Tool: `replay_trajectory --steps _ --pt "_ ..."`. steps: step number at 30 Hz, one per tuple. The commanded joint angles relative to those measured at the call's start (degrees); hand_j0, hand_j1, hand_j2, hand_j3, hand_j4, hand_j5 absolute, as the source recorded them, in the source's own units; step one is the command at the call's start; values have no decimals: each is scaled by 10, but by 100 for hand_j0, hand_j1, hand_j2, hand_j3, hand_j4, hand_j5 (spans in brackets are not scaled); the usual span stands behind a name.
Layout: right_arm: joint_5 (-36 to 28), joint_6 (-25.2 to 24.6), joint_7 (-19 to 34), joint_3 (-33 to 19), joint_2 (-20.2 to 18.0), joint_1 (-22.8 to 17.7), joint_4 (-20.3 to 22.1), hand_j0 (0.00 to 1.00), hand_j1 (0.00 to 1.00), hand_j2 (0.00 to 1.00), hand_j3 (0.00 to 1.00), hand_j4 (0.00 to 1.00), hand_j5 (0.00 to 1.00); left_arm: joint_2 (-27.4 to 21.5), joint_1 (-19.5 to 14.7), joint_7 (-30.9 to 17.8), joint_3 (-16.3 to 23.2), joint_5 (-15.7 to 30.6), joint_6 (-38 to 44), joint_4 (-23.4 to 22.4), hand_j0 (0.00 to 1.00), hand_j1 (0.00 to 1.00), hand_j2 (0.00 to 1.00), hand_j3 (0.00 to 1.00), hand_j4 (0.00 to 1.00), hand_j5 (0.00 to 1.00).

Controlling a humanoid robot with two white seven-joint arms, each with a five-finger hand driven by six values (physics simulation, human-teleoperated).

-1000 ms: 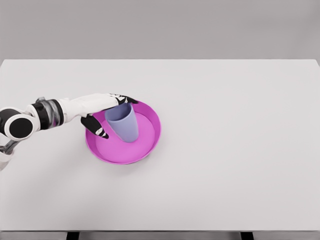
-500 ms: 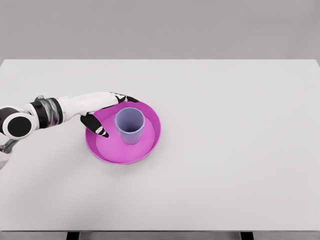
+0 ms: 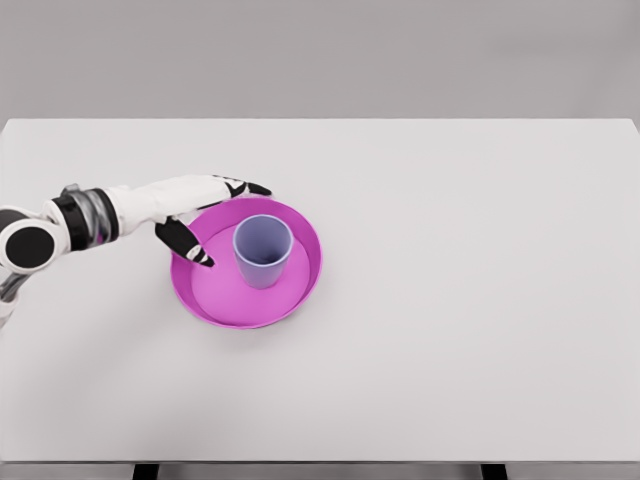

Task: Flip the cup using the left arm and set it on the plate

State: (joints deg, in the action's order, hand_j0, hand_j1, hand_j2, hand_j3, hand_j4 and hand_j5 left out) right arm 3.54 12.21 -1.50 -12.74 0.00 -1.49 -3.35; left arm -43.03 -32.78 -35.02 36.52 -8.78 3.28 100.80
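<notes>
White, matte tabletop point(image 3: 450, 330) spreads wide around me, its far edge meeting a grey wall. On it sits the round magenta plate point(image 3: 305, 275) with a raised rim, and the smooth lilac cup point(image 3: 262, 252) stands upright inside, mouth up, tapering downward. My left hand point(image 3: 200, 210) hovers at the plate's left rim, fingers spread and holding nothing, just apart from the cup. Open table lies to the right.
</notes>
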Motion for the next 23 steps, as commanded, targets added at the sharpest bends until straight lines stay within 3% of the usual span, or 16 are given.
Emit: replay_trajectory --steps 1,14,23 --pt "0 0 0 0 0 0 0 100 100 100 100 100 100 -4 0 0 -20 2 1 -1 100 100 100 100 100 100" --pt "0 0 0 0 0 0 0 100 100 100 100 100 100 -36 6 0 -101 -10 -1 -25 100 100 100 100 100 100" --pt "0 0 0 0 0 0 0 100 100 100 100 100 100 -37 8 0 -105 -11 -14 -40 100 100 100 100 100 100"
